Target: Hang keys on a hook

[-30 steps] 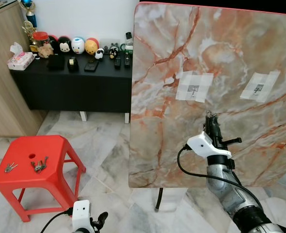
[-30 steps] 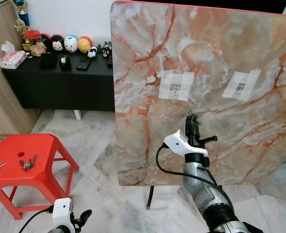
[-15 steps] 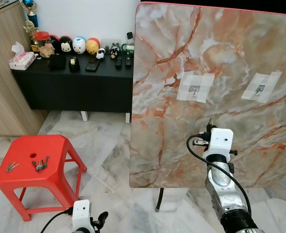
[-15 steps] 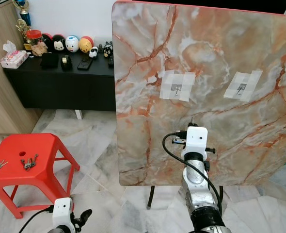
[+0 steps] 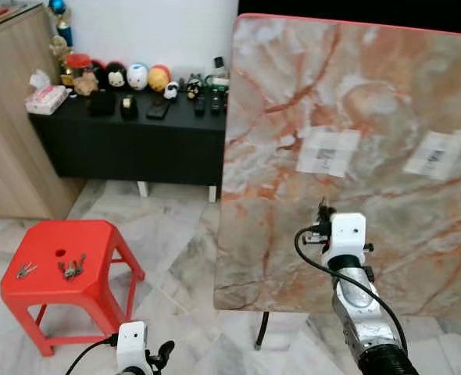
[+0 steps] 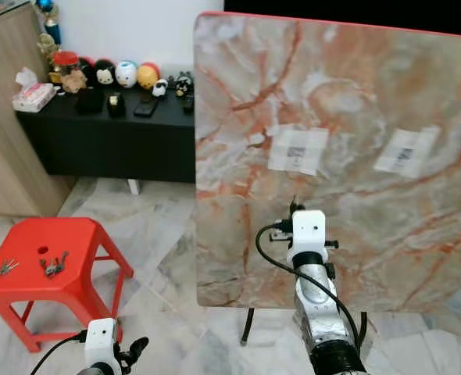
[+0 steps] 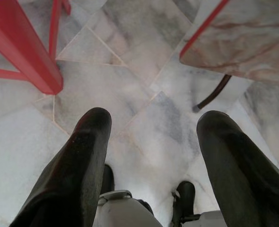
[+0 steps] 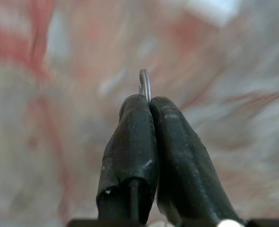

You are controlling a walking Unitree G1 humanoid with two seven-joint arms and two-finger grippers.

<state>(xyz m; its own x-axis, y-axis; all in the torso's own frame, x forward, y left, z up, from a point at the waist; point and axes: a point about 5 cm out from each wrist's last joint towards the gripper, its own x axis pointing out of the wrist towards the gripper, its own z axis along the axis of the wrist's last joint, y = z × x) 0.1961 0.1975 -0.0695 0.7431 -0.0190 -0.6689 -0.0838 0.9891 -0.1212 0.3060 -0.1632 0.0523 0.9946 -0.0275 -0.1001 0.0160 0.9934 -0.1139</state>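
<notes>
My right gripper (image 5: 322,208) is raised in front of an upright marble board (image 5: 355,94), below the left of two white taped patches (image 5: 328,152) (image 5: 436,154); the hooks on them are blurred. In the right wrist view the gripper (image 8: 149,101) is shut on a thin metal key ring (image 8: 145,81) whose top pokes out between the fingertips; the keys themselves are hidden. Two more bunches of keys (image 5: 72,269) (image 5: 25,270) lie on the red stool (image 5: 90,242) at the left. My left gripper (image 7: 153,118) hangs low over the floor, open, holding nothing.
A black sideboard (image 5: 129,137) with figurines and small items stands against the back wall, with a wooden cabinet (image 5: 12,133) to its left. A dark leg (image 5: 260,337) props the board on the marble floor. Open floor lies between stool and board.
My right wrist has turned so its white camera housing faces me, and the gripper has drifted slightly left under the left patch. The whole picture has shifted as the camera moved.
</notes>
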